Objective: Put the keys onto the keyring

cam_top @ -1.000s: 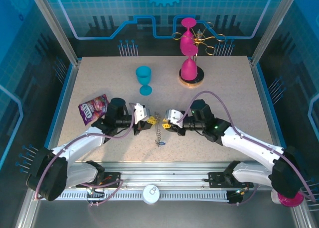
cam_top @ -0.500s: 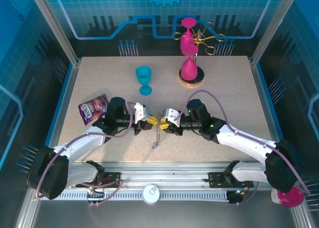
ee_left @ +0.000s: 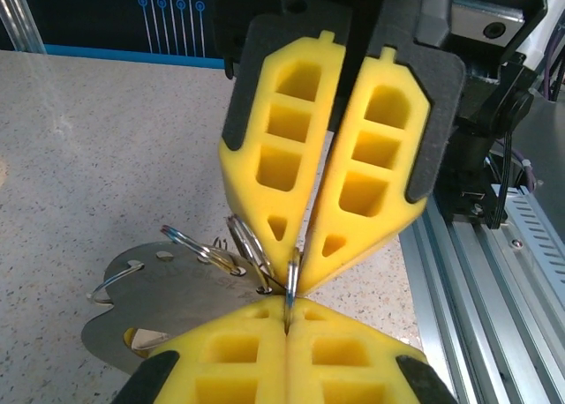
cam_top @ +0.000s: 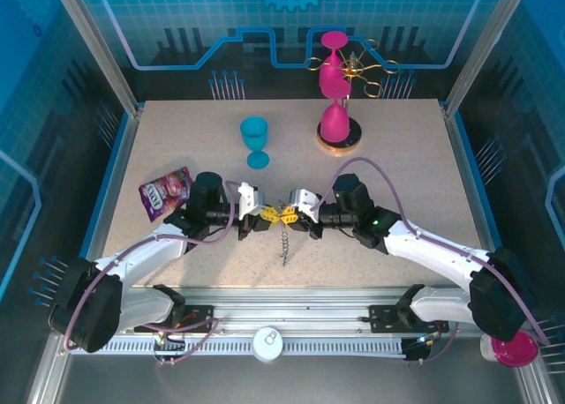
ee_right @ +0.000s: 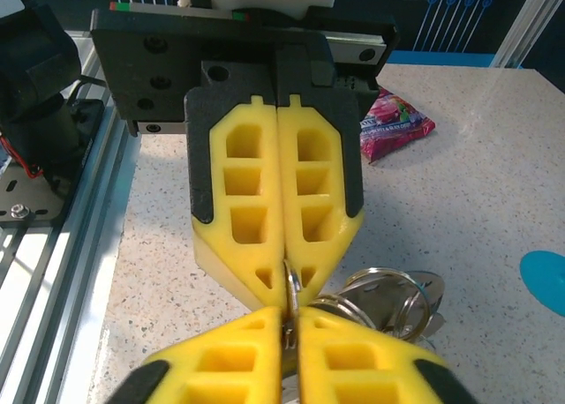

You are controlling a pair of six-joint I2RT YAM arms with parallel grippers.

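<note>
Over the last second the right tool slid in toward the left tool. Its jaws, parted a moment earlier, snapped together, so the two pairs of tips met nose to nose. The left tool did not change and stayed pressed together throughout. The short chain below them swung left and then settled back to hang nearly straight.

In the wrist views a thin wire of the keyring ran into both seams, so each tool pinched it from opposite sides. The keyring was held well above the desk, roughly halfway back and about midway between its left and right edges. The keys fanned out beside the pinch, hanging from the looped wires. I judged that with both tools on the ring it was steadied for prying a coil apart. Whether every key was already threaded could not be told.

The pads were yellow wedges, moulded with rows of rectangular pockets and backed by matte black shells. The ring wire was bright, round and springy-looking, coiled in overlapping loops. The keys were flat, dull silver plates with punched holes. The chain was made of small glinting links, and the desk was a speckled, stone-look beige.
</note>
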